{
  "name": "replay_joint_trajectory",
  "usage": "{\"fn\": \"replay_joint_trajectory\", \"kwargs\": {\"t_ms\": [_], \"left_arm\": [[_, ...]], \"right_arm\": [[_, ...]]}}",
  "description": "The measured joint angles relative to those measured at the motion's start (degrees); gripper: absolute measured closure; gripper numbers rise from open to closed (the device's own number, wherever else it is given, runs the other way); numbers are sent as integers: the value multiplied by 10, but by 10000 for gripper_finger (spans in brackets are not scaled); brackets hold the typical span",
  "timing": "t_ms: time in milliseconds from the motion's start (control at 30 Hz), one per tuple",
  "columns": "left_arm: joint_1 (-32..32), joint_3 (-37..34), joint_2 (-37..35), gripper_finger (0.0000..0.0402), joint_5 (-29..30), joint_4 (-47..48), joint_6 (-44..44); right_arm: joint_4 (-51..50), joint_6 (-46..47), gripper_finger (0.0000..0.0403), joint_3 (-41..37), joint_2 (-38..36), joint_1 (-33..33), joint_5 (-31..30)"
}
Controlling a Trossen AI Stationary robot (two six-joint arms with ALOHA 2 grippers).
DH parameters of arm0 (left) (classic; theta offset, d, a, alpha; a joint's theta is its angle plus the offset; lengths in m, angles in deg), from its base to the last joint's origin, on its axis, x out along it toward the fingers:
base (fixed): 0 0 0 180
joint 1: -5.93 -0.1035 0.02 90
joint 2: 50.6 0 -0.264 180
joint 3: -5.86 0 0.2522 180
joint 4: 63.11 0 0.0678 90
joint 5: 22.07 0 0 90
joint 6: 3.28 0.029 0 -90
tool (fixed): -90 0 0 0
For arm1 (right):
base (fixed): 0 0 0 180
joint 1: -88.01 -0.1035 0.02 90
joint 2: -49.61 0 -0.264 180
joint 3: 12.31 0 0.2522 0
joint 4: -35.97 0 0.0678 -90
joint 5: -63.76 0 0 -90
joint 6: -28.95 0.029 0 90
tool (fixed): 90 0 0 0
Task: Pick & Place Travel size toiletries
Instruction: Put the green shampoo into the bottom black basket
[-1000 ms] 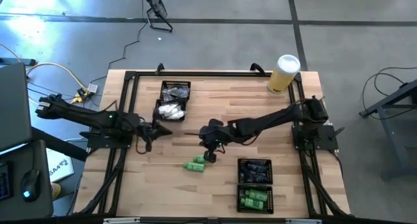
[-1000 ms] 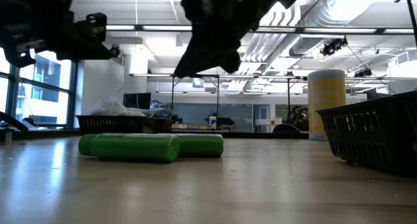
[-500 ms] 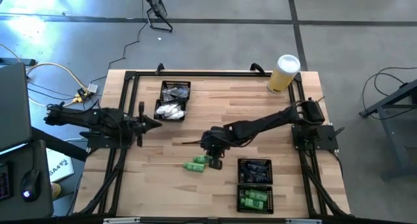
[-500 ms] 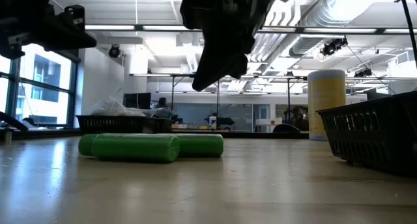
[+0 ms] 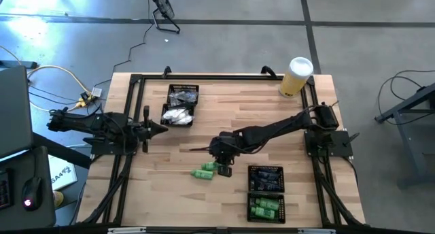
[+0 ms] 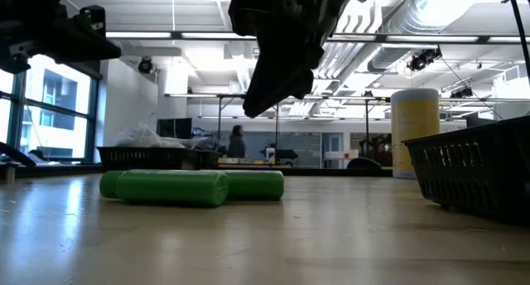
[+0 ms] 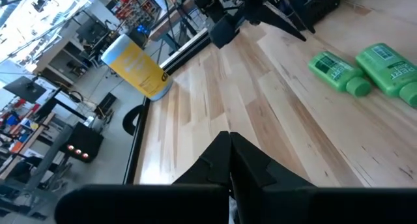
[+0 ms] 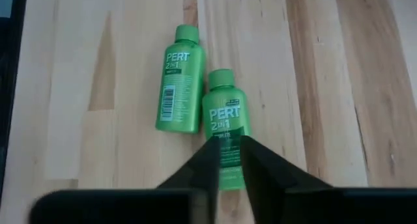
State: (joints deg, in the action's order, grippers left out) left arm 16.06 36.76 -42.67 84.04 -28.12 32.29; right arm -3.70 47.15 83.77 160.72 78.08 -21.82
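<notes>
We're over the middle of the wooden table [image 5: 204, 135] now, with the right gripper [image 5: 223, 167] hanging just above two green bottles [image 5: 204, 172] lying side by side and touching on the bare wood. Through the right wrist camera we see its fingers [image 8: 264, 165] parted only narrowly, a slim gap between them, and that gap sits right over the nearer green bottle [image 8: 225, 123], whose cap points away from us. The other green bottle [image 8: 178, 88] lies just beside it, outside the fingers. From table height, we see the gripper clear of the bottles, nothing held.

The left gripper [image 5: 158, 128] waits near the table's left edge, fingers pressed together, just beside the black mesh tray [image 5: 181, 105] holding white packets [image 5: 178, 115]. A second black mesh tray [image 5: 266, 193] sits near the front right, with more green bottles [image 5: 264, 207] in its nearer compartment. The yellow cylinder [image 5: 296, 77] stands at the far right corner.
</notes>
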Motion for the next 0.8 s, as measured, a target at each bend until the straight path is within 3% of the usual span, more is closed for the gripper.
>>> {"fn": "replay_joint_trajectory", "kwargs": {"t_ms": [200,400,533,800], "left_arm": [[0,0,0,402,0,0,0],[0,0,0,402,1,0,0],[0,0,1,402,1,2,0],[0,1,1,402,1,11,-3]], "right_arm": [[0,-1,246,0,0,-10,-44],[1,-5,151,0,5,-17,-48],[14,-5,130,0,24,-21,-48],[45,-17,135,0,55,-21,-43]]}}
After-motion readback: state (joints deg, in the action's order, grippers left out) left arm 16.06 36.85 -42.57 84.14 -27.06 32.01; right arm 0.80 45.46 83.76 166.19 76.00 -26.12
